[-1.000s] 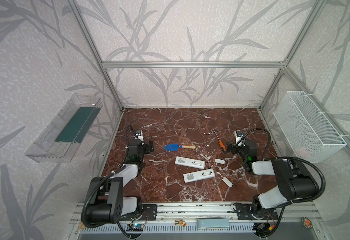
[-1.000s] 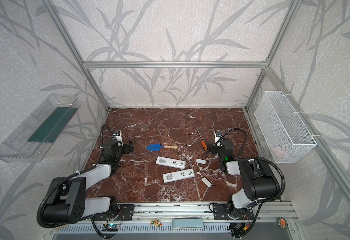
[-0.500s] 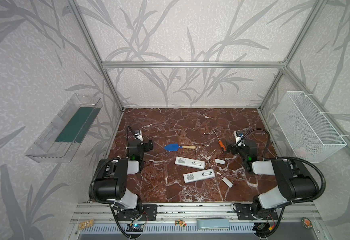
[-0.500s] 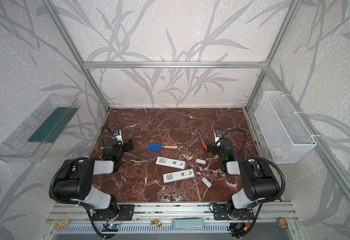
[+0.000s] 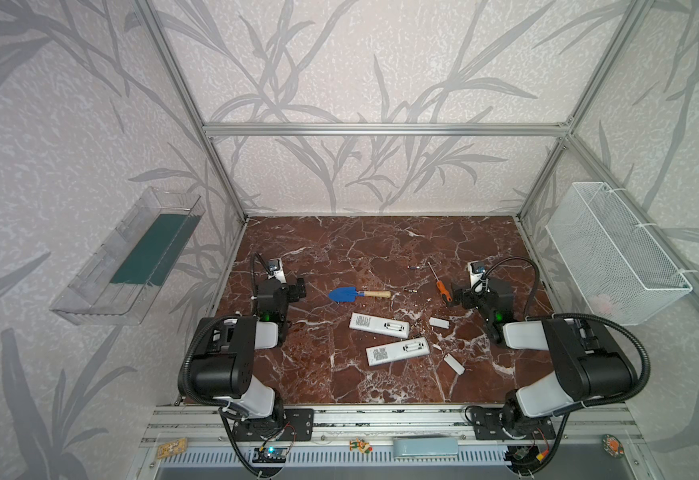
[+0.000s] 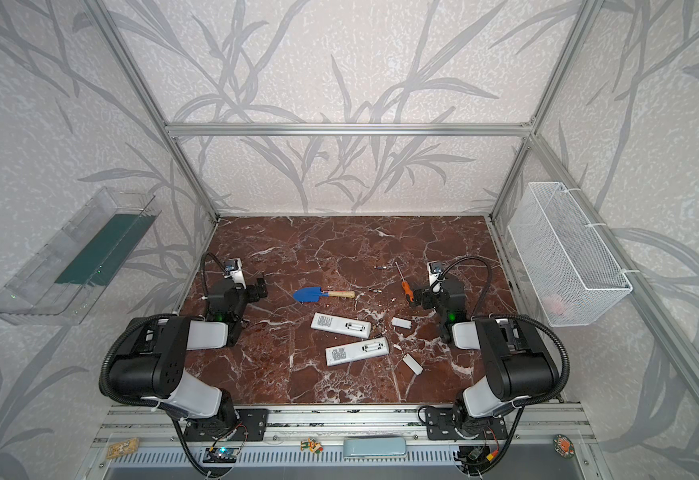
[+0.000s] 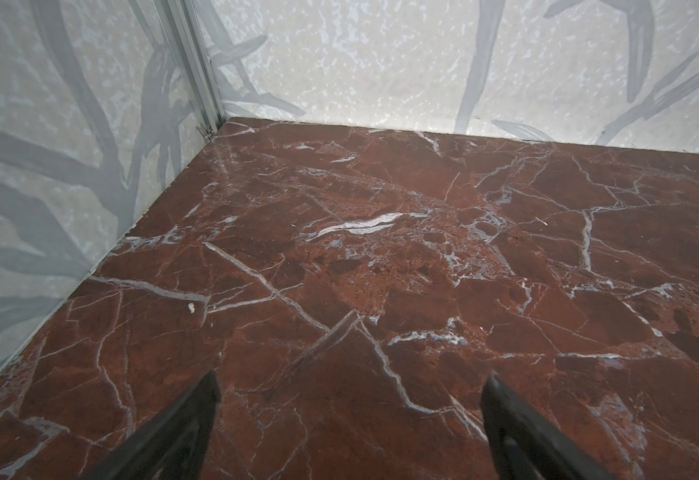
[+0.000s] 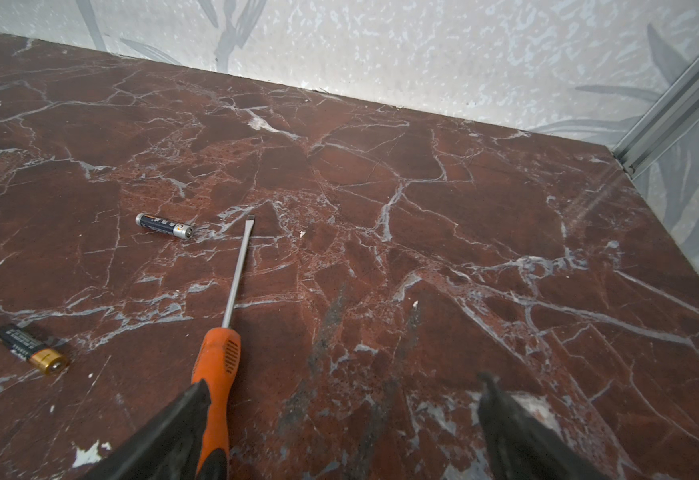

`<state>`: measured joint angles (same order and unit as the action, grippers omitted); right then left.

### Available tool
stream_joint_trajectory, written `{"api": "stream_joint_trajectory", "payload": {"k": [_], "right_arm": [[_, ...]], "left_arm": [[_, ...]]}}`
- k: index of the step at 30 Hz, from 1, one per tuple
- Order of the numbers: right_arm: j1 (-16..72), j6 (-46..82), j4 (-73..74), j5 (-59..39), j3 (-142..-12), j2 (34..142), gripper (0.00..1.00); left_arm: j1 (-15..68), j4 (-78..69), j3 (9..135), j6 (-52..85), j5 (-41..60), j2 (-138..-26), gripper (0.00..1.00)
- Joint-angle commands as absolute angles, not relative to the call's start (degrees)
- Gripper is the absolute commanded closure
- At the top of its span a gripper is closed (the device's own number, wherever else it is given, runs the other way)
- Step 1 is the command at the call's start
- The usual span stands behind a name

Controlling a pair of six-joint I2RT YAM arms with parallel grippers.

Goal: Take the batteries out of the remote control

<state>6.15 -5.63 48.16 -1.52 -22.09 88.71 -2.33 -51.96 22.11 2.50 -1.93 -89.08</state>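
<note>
Two batteries [image 8: 165,226] lie loose on the marble table [image 8: 422,199] by the screwdriver [image 8: 217,357], outside the opened remotes [image 5: 379,325]; left gripper [image 7: 352,376] and right gripper [image 8: 343,380] gape wide, empty. Unloading looks finished; next, confirm none remain inside.

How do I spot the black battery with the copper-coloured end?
On the red-brown marble tabletop, find the orange-handled screwdriver. The black battery with the copper-coloured end lies between its handle and the wooden-handled blue trowel. The battery by the screwdriver's tip is dark blue with silvery ends instead.
</note>
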Motion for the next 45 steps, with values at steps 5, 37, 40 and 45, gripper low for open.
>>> {"api": "stream_joint_trajectory", "payload": {"k": [5,37,40,45], "right_arm": [[5.98,-5.75,48.78,-1.15,-23.02,88.41,0.01],[5.63,-4.66,48.67,-0.36,-23.28,88.57,0.01],[5.63,-4.6,51.18,-0.26,-22.59,89.31,0.01],[5.63,-4.81,48.27,-0.49,-23.38,88.41,0.01]], "left_arm": [[-2.59,-53.73,21.62,2.29,-2.78,-89.47,0.01],[-2.51,-53.79,21.57,2.29,-2.77,-89.48,0.01],[-2.46,-53.79,21.55,2.29,-2.77,-89.47,0.01],[-2.51,-53.79,21.59,2.29,-2.72,-89.49,0.01]]}}
